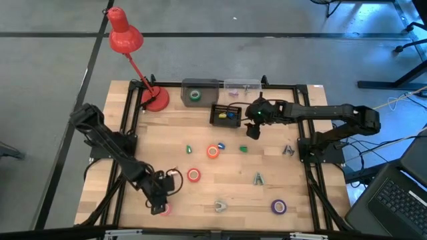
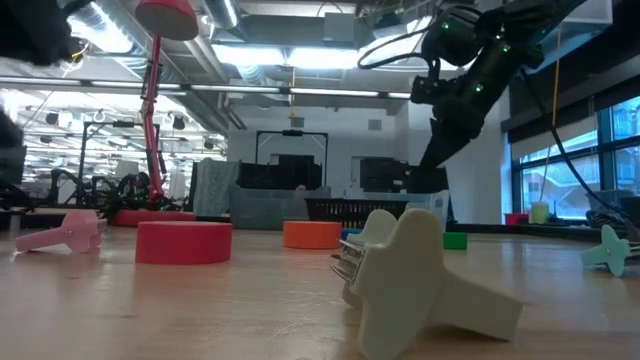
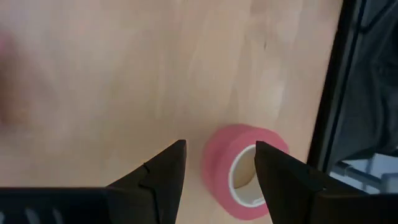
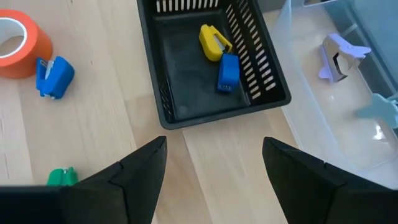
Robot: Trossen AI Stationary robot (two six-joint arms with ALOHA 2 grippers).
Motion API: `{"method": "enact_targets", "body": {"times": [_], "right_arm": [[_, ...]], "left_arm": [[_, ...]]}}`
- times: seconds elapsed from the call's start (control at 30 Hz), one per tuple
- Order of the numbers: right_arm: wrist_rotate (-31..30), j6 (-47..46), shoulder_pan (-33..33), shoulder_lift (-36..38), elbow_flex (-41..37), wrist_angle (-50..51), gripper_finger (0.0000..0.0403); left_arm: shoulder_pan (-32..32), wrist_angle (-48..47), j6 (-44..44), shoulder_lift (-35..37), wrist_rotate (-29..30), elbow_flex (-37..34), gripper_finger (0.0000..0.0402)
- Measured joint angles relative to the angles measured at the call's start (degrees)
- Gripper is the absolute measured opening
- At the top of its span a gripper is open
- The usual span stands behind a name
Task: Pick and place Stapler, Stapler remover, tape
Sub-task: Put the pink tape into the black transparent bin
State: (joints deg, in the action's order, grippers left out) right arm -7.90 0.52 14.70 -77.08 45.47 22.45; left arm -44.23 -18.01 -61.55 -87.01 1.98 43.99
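Observation:
My left gripper (image 1: 159,207) is open near the table's near-left corner, pointing down at a pink tape roll (image 3: 239,180). The roll lies between and just beyond its fingers, one fingertip (image 3: 280,177) in front of its hollow. Whether they touch I cannot tell. My right gripper (image 4: 214,165) hangs open above the table beside a black basket (image 4: 273,93), which holds a yellow stapler (image 4: 214,42) and a blue stapler (image 4: 228,73). On the table lie an orange tape roll (image 1: 213,151), a red one (image 1: 193,175) and a purple one (image 1: 278,207).
Stapler removers lie loose: a beige one (image 1: 220,205), a teal one (image 1: 257,178) and a grey one (image 1: 288,151). Small staplers (image 1: 244,149) lie mid-table. Two bins (image 1: 200,92) stand at the far edge, one holding a green roll. A red lamp (image 1: 155,99) stands far left.

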Motion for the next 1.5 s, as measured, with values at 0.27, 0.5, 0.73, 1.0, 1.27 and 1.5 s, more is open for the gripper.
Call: {"method": "enact_targets", "body": {"times": [0.27,0.5,0.73,1.0,1.27,1.5], "right_arm": [[-0.01,1.41,0.00,0.00,0.00,-0.57,0.0266],[-0.02,1.41,0.00,0.00,0.00,-0.98,0.0266],[-0.02,1.43,0.00,0.00,0.00,-1.18,0.0266],[-0.02,1.48,0.00,0.02,0.00,-1.38,0.0266],[-0.02,1.58,0.02,0.02,0.00,-1.46,0.0266],[-0.02,1.63,0.02,0.02,0.00,-2.37,0.0266]], "left_arm": [[-0.04,0.66,-2.23,-2.34,-4.52,0.00,0.0182],[-1.88,-0.36,-0.24,-2.35,-4.60,0.00,0.0182],[-2.75,-3.48,3.82,-2.35,2.47,0.05,0.0182],[-2.76,-4.74,7.02,-2.29,3.80,-0.02,0.0147],[-3.07,-4.08,6.17,-2.10,5.99,-3.16,0.0029],[-1.16,-8.03,3.51,2.25,11.20,-3.08,0.0028]]}}
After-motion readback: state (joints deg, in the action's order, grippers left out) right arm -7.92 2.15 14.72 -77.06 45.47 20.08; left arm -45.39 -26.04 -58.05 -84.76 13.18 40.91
